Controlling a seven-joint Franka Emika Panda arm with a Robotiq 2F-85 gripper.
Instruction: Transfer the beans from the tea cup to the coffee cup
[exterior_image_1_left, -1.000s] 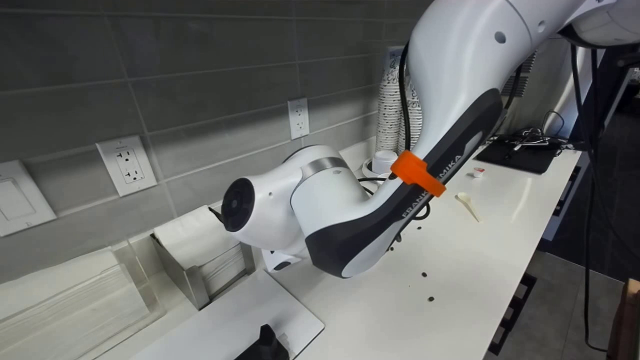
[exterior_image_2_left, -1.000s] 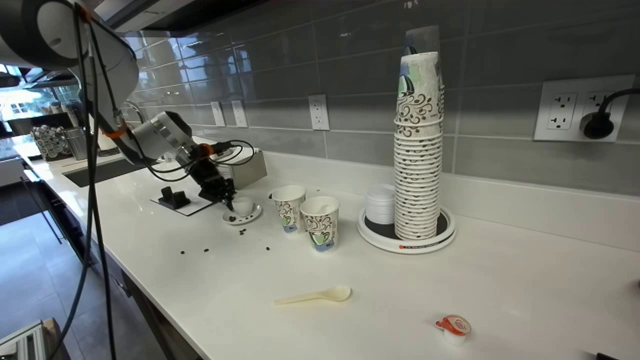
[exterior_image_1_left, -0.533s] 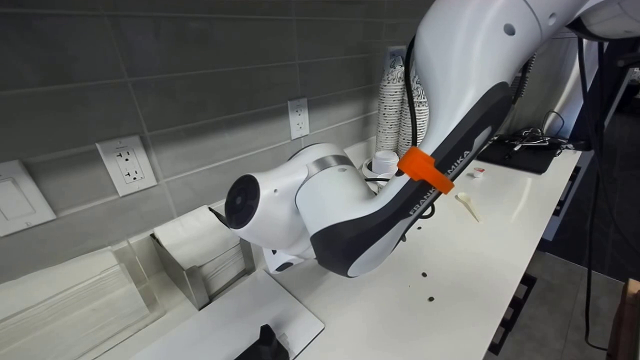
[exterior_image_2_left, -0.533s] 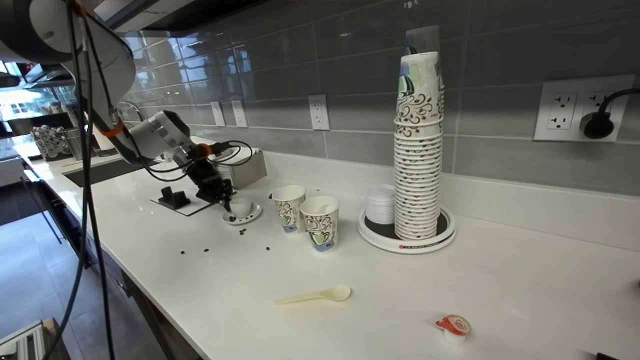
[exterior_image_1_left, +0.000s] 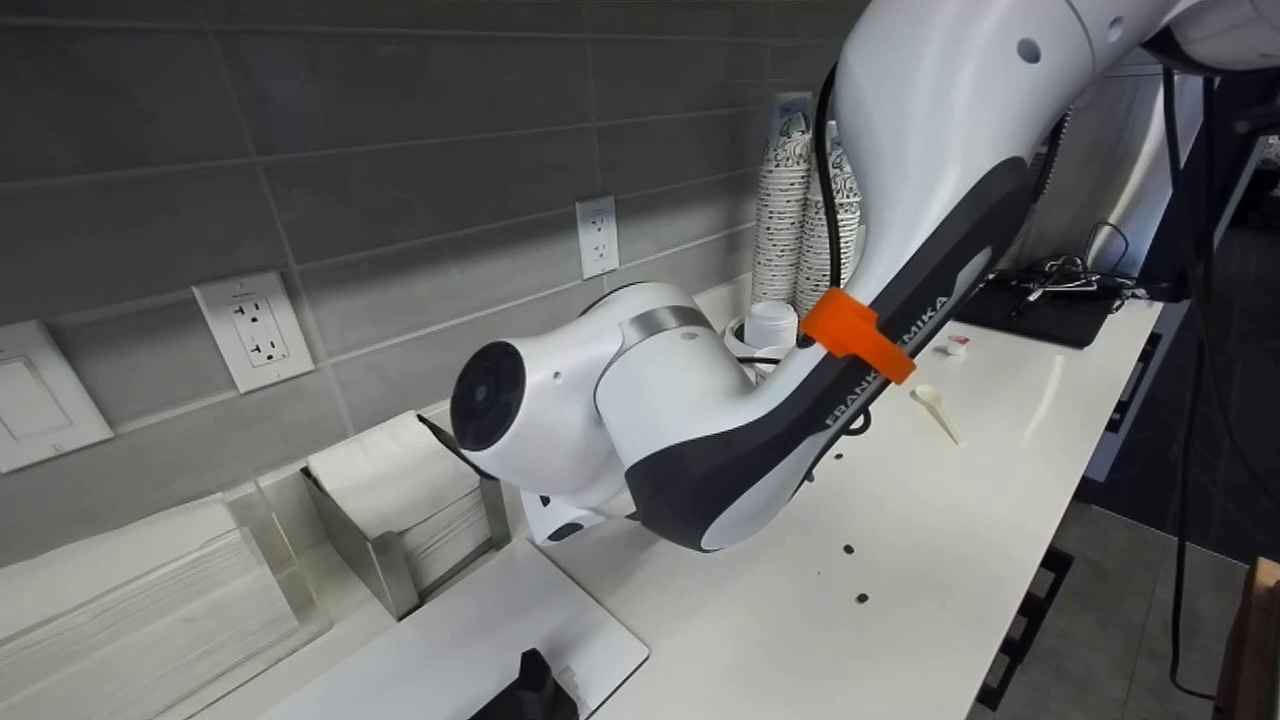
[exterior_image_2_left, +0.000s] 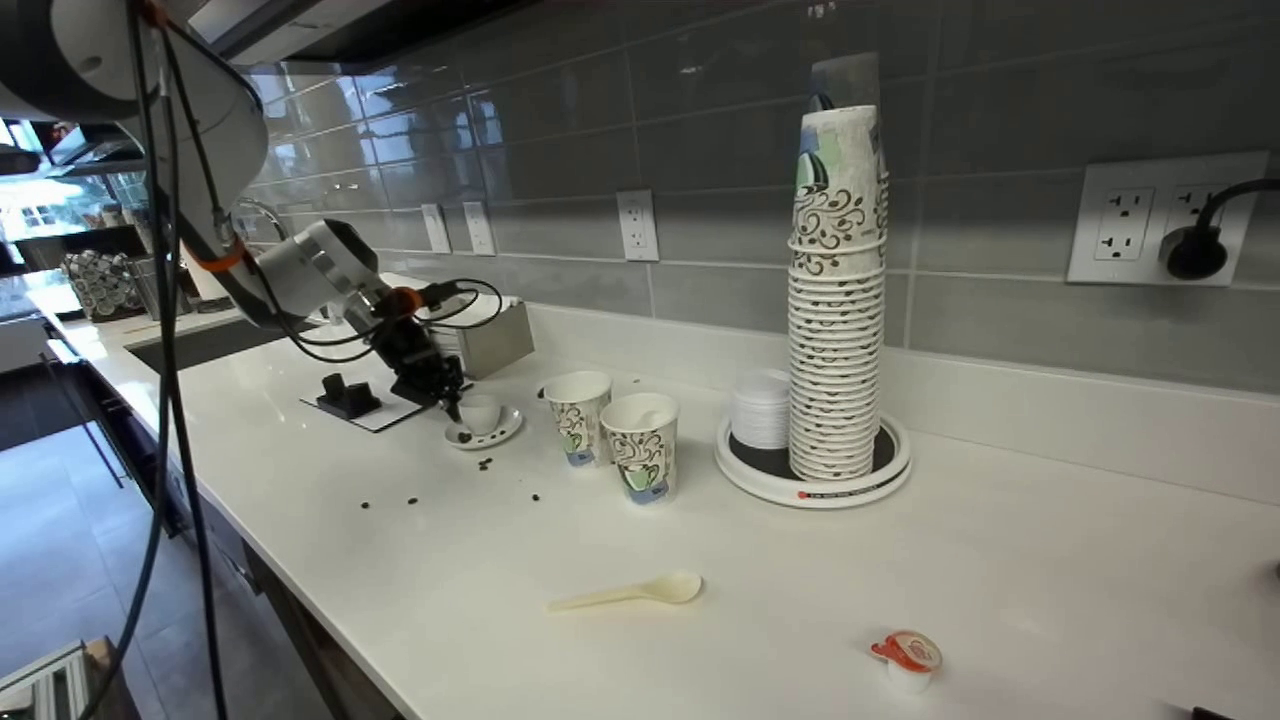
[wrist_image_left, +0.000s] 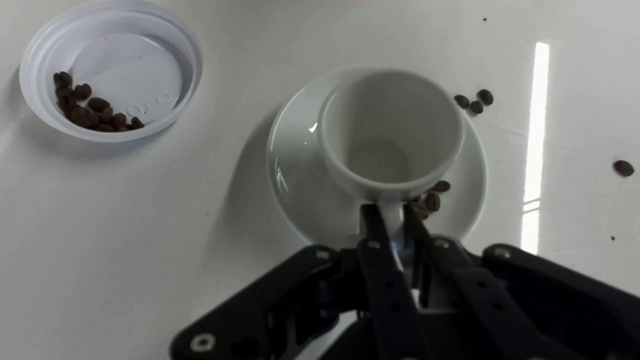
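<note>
A: Where do we find the glossy white ceramic cup (exterior_image_2_left: 481, 414)?
B: Over the round white saucer (wrist_image_left: 295, 165) on the pale, shiny tabletop (wrist_image_left: 150, 250); whether its foot touches, we cannot tell.
A: Which way does it point?
B: Mouth upward, its axis close to upright in an exterior view. In the wrist view, the handle (wrist_image_left: 392, 214) runs straight back to the black two-fingered tool (wrist_image_left: 391, 214).
A: Is our tool wide?
B: No, narrow, its fingers (wrist_image_left: 371, 222) pinching that handle.
A: The tiny dark brown oval beans (wrist_image_left: 81, 117)?
B: Several in the shallow white plastic dish (wrist_image_left: 130, 65), some on the saucer, others loose on the tabletop.
</note>
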